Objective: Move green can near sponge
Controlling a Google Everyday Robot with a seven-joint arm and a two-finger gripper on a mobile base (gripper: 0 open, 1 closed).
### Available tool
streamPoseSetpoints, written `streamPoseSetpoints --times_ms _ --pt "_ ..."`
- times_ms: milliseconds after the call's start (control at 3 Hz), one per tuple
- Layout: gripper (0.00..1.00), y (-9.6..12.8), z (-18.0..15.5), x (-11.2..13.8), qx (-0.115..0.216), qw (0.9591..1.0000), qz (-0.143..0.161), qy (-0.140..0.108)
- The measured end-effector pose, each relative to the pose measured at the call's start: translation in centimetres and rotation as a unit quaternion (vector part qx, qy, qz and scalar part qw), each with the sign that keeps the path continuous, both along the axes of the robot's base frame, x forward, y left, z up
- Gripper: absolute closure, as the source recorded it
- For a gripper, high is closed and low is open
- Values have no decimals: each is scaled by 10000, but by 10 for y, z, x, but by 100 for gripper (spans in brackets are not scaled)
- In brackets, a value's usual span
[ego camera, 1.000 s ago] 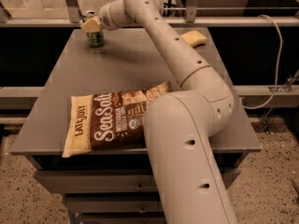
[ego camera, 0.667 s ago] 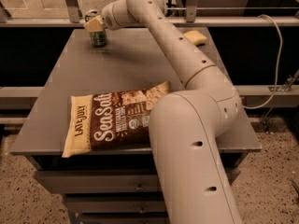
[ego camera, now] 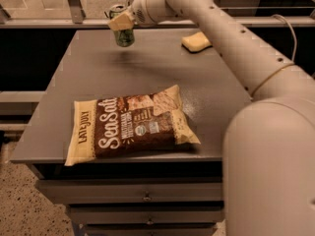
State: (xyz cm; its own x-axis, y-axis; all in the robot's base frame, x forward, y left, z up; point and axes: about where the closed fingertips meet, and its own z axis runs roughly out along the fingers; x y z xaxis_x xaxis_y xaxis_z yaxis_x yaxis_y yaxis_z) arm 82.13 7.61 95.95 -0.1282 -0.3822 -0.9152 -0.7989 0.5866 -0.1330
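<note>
Camera view | end effector (ego camera: 121,23) pinching green can (ego camera: 124,37) — by far edge | sponge (ego camera: 196,42) well right, open tabletop (ego camera: 157,68) between

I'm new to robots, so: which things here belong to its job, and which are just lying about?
Part of the job: green can, gripped by the tool at the far edge of the table; sponge, also at the far edge.
Just lying about: chip bag, near the front edge.
</note>
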Motion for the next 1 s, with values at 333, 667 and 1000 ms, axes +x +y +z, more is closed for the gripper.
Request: streamPoseSetpoints --times_ms 333,667,1000 --pt "100 -47 1 -33 -169 9992 -334 117" --pt "100 -115 -1 -65 -342 9940 -1010 229" --pt "100 -188 -19 -99 -413 9834 -1723 380"
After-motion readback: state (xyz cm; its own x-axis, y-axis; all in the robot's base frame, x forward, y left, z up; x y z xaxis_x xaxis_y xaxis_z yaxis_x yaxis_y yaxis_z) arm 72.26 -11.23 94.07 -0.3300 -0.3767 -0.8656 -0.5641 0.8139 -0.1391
